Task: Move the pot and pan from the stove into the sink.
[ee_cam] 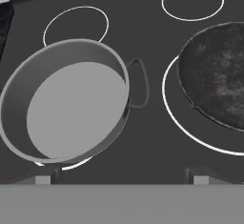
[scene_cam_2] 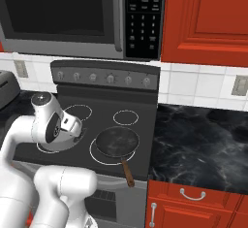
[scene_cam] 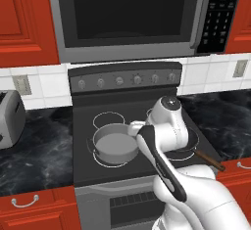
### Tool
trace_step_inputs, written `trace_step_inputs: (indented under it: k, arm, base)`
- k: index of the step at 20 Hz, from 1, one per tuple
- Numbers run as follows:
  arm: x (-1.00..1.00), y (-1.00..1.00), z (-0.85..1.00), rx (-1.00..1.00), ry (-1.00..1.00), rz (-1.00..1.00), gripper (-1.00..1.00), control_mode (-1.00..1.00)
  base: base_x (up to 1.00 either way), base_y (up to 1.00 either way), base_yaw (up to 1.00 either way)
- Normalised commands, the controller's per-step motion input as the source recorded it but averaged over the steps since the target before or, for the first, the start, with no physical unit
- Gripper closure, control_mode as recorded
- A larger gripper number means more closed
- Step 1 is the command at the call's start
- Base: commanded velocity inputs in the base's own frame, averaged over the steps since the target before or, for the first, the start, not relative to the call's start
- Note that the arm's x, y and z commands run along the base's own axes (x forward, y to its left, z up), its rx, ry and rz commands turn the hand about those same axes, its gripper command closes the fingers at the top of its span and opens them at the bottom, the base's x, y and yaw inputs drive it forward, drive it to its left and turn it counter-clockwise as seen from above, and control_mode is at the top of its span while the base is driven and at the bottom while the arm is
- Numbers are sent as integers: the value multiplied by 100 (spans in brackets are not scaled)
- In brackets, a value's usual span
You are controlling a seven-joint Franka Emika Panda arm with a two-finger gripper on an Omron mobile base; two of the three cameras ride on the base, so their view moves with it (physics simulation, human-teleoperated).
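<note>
The grey pot point(scene_cam: 115, 146) stands on the front left ring of the black stove point(scene_cam: 83, 126); the hand view looks down into its pale inside point(ee_cam: 71, 108), with one dark loop handle point(ee_cam: 139, 85) towards the middle. The dark speckled pan point(scene_cam_2: 116, 142) rests on the front right ring, and its brown handle point(scene_cam_2: 127, 171) points over the stove's front edge. My gripper point(ee_cam: 121, 179) hovers open above the stove, between pot and pan point(ee_cam: 217, 75), with nothing between its fingertips point(ee_cam: 43, 180). In the left base view my arm covers most of the pan; its handle point(scene_cam: 211, 161) shows. The sink is out of view.
A microwave point(scene_cam: 127, 13) hangs above the stove's knob panel point(scene_cam: 125, 80). A toaster point(scene_cam: 10, 119) sits on the dark marbled counter to the left. More counter point(scene_cam_2: 203, 144) stretches to the right, with red cabinets point(scene_cam_2: 203, 18) above and below.
</note>
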Motion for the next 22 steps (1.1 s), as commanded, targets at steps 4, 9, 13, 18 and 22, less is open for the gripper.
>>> trace_step_inputs:
  k: [4,9,13,18,22]
  arm:
    - [0,12,-2,5,0,-12,-100,-100]
    - [0,9,-8,5,0,-12,-100,-100]
    - [0,0,-7,5,0,-5,-100,-100]
    - [1,0,-7,0,0,0,-100,-100]
    - [6,3,-29,0,3,0,-100,-100]
  base:
    - [0,0,0]
    - [0,0,0]
    - [0,0,0]
    - [0,0,0]
    - [0,0,0]
